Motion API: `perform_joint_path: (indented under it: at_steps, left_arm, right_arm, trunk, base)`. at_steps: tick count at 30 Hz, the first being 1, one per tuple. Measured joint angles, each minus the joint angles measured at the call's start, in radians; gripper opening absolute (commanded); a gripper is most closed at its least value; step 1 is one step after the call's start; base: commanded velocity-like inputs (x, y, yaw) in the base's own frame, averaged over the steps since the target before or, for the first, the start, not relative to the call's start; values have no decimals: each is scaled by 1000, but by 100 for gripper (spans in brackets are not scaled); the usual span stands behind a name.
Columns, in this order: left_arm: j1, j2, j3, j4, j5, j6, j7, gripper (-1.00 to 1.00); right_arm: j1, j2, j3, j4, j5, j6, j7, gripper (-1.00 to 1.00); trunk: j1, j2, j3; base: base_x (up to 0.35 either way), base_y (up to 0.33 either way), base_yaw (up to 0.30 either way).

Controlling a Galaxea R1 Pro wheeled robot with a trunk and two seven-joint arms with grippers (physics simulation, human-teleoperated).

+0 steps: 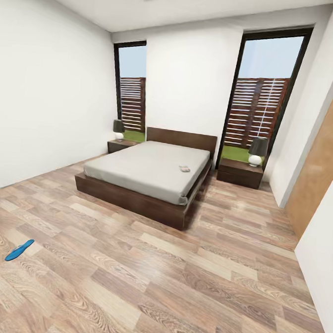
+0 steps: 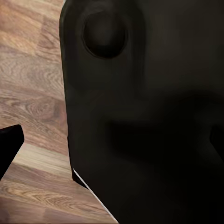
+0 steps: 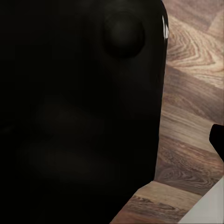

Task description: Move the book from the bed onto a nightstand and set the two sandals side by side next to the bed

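Resting book (image 1: 184,168) on bed (image 1: 151,168), unlettered

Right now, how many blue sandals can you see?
1. One sandal lies on the wood floor, far from the bed, on the robot's left. The other may be hidden.

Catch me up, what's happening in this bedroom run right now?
Nothing is being handled yet; the robot looks across the room from a distance. The book lies on the bed, near the side facing the right-hand nightstand. A second nightstand stands on the bed's other side. One blue sandal lies on the wood floor, well away from the bed. Both wrist views show dark robot body and floor.
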Motion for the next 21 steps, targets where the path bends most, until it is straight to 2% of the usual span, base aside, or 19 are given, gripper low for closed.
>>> perform_joint_path:
  at_steps: [1, 13, 18, 21]
  left_arm:
    - [-6, -6, -2, -5, 0, 4, -5, 100]
    - [-8, 15, 3, -52, 0, -4, -2, 100]
    - [-7, 15, 3, -73, 0, -5, -2, 100]
    - [-7, 19, 3, -78, -1, -5, -1, 100]
  right_arm:
    - [-5, 0, -1, 5, -2, 5, 5, 100]
    - [-16, 0, 4, -1, 5, 2, 5, 100]
    - [-16, 0, 3, -1, 3, 3, -1, 100]
    - [-16, 0, -1, 1, -4, 7, -7, 100]
  trunk:
    - [0, 0, 0]
    - [0, 0, 1]
    - [0, 0, 1]
    - [0, 0, 1]
  base:
    - [0, 0, 0]
    - [0, 0, 0]
    - [0, 0, 0]
    - [0, 0, 175]
